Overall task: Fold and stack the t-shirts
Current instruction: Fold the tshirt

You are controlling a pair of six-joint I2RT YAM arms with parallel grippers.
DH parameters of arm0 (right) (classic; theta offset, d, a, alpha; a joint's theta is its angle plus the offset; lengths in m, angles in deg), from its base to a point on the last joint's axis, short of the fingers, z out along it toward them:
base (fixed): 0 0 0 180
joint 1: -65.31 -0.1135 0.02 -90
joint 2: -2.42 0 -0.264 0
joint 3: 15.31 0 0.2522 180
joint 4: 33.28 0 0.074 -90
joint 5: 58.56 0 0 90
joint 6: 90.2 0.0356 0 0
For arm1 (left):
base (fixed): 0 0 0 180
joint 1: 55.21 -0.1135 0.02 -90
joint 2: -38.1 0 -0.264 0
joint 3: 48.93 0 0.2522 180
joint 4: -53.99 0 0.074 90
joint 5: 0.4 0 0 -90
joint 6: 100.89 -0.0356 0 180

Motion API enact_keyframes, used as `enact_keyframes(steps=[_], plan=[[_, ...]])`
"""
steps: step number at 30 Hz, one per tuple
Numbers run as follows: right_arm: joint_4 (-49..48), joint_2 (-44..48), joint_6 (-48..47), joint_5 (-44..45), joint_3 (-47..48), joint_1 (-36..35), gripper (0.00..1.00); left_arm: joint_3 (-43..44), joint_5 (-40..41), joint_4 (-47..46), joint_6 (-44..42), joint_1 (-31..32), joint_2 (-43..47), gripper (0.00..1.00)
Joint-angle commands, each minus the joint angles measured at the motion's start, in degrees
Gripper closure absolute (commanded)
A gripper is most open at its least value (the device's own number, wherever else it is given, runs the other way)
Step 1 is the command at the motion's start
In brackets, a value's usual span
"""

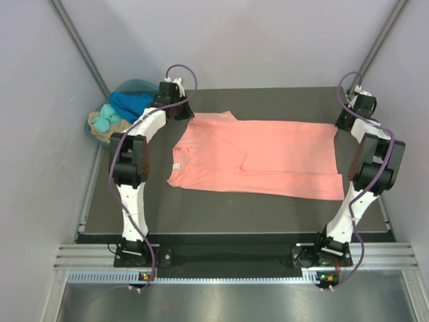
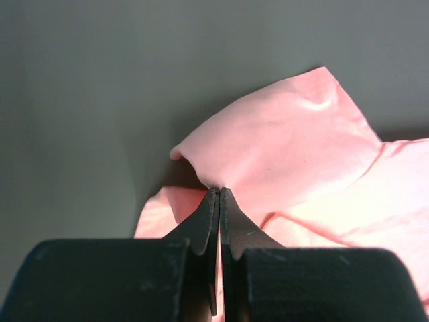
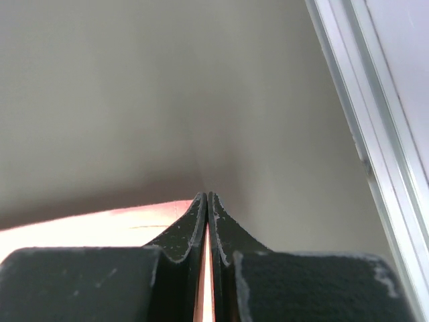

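We have the salmon-pink t-shirt [image 1: 261, 157] lying on the dark surface [image 1: 234, 215] with its near side already folded in, collar end toward the left arm and hem toward the right. The left fingers [image 2: 204, 221] are pressed together on a pinch of cloth at the far sleeve, with a small peak of fabric drawn up at their tips. The right fingers [image 3: 191, 228] are closed too, and only a thin sliver of pink shows between them at the far hem corner.

That shallow bite on the right worries us most. If we lift or pull sideways, the hem may slide out and the fold collapses on one side. The left pinch holds sleeve rather than body, so the sleeve could stretch while the shoulder lags, leaving a crooked edge. If the two arms carry the far edge forward unevenly, the crease will run skewed. Pulling the arms apart could tear a grip loose.

The left arm also works just beside the teal basket [image 1: 134, 86] holding the blue shirt [image 1: 131, 102] and turquoise shirt [image 1: 107, 121], so a wide swing could snag them.
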Motion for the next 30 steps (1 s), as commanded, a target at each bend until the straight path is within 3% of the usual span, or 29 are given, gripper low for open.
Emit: enact_keyframes(steps=[1,13,30], plan=[[-3.67,4.86,2.58,4.13,-1.05,1.05,1.0,-2.69,2.24,-2.52,-2.59,-0.16,6.92,1.0],[-0.16,11.36,6.27,4.92,-8.78,1.41,1.0,-15.08,3.29,-2.79,-1.89,0.19,17.03,1.0],[6.44,18.66,9.88,10.45,-18.19,3.07,1.0,-27.3,7.07,6.0,0.31,1.51,26.69,1.0]])
